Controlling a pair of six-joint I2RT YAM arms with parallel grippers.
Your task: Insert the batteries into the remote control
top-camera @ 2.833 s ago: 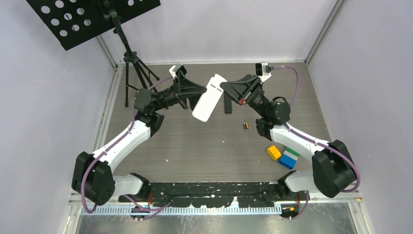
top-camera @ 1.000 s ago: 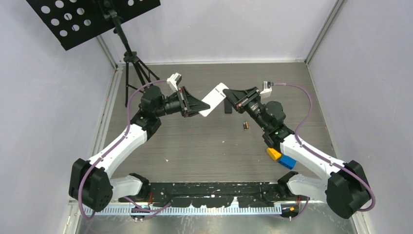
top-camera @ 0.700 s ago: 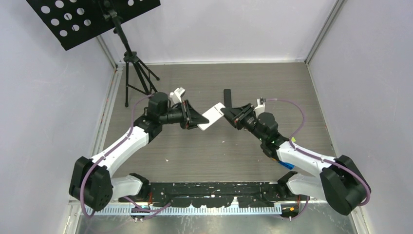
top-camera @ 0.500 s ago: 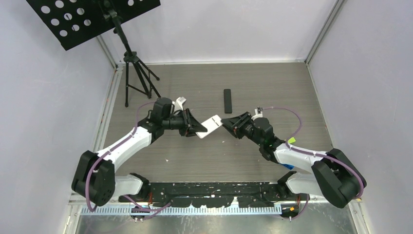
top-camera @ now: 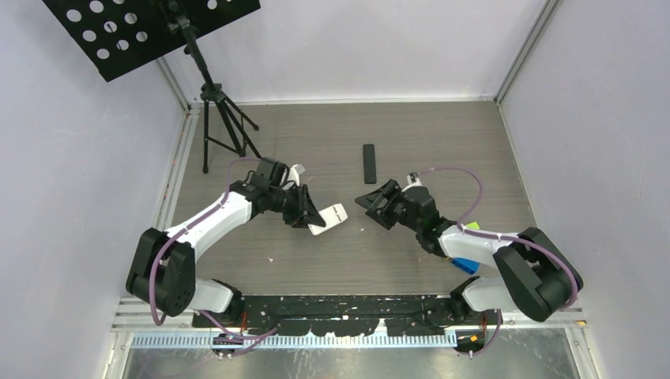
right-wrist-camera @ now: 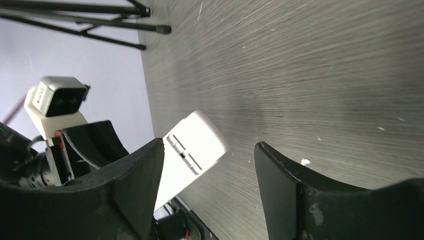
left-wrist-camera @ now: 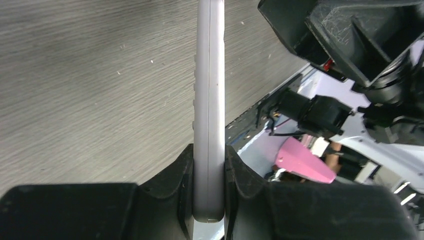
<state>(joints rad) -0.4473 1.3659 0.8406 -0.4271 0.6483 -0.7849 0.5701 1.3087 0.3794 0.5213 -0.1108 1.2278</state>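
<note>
Pinching one remote (left-wrist-camera: pixel 209 75), left hand (left-wrist-camera: pixel 209 165) faces gaping right hand (right-wrist-camera: pixel 207 147).

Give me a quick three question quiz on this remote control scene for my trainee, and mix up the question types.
1. True or false: the right gripper is clamped on the remote control.
2. Which one holds the remote control? A) the left gripper B) the right gripper C) neither
3. Fill in: the black strip lies flat on the ____, apart from both grippers.
Key: 1 false, its jaws stand open, clear of the remote's end; 2 A; 3 table.
</note>
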